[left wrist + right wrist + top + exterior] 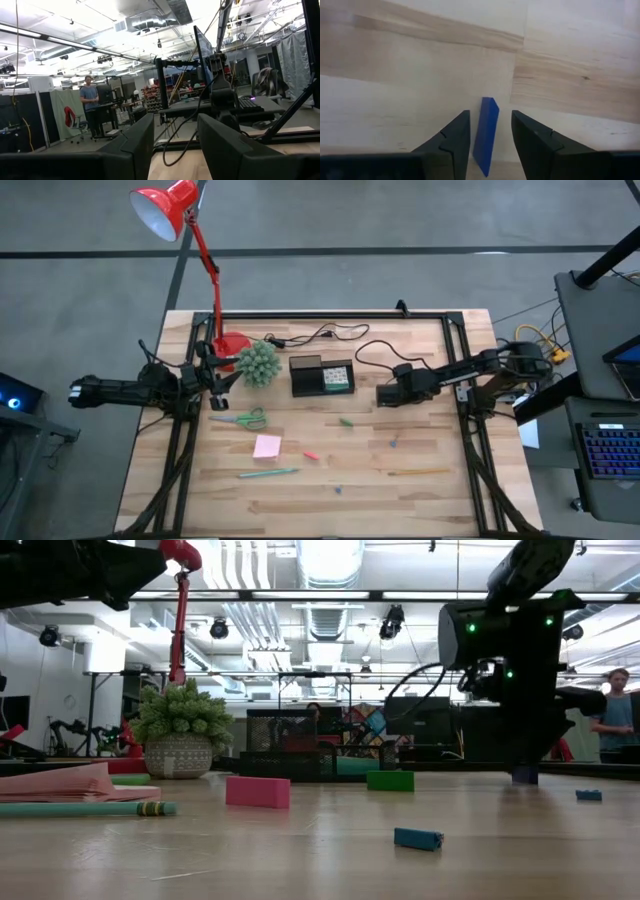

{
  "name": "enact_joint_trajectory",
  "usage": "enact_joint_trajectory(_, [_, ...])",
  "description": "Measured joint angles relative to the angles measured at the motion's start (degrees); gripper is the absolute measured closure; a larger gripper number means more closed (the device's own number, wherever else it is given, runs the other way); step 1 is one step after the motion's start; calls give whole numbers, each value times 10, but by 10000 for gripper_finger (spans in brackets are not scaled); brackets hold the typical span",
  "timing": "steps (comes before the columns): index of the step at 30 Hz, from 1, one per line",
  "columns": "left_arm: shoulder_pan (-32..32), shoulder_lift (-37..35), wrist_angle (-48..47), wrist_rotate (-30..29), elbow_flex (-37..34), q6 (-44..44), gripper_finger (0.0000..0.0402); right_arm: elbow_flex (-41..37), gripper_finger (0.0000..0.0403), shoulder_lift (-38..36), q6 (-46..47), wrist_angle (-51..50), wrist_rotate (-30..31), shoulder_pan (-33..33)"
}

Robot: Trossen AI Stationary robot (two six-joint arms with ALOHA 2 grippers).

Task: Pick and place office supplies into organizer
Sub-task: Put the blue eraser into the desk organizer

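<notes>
My right gripper [490,116] points down at the table right of the black organizer [322,376], open, with a small blue bit [486,134] on edge between its fingers and a gap on each side. In the low view the blue bit [523,776] shows under the right gripper [524,762]. A white-green block [337,378] lies in the organizer. My left gripper [175,145] is open and empty, held level near the lamp base. On the table lie green scissors [240,420], a pink pad [267,445], a green pen [268,473], a yellowish stick [418,472] and small red [310,454], green [346,421] and bluish bits [394,443].
A spiky green plant [258,363] stands left of the organizer, beside the red lamp's base [232,343]. A black cable [330,333] runs along the far side. Black frame rails [462,370] border the table. People stand in the room beyond.
</notes>
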Motion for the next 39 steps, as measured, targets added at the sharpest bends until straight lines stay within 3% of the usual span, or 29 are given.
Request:
enact_joint_trajectory(15, [0, 0, 0, 0, 0, 0, 262, 0, 307, 22, -1, 2, -2, 0])
enact_joint_trajectory(28, [0, 0, 0, 0, 0, 0, 262, 0, 385, 23, -32, 2, 0, 0])
enact_joint_trajectory(39, [0, 0, -1, 0, 0, 0, 262, 0, 381, 20, -55, 2, -1, 0])
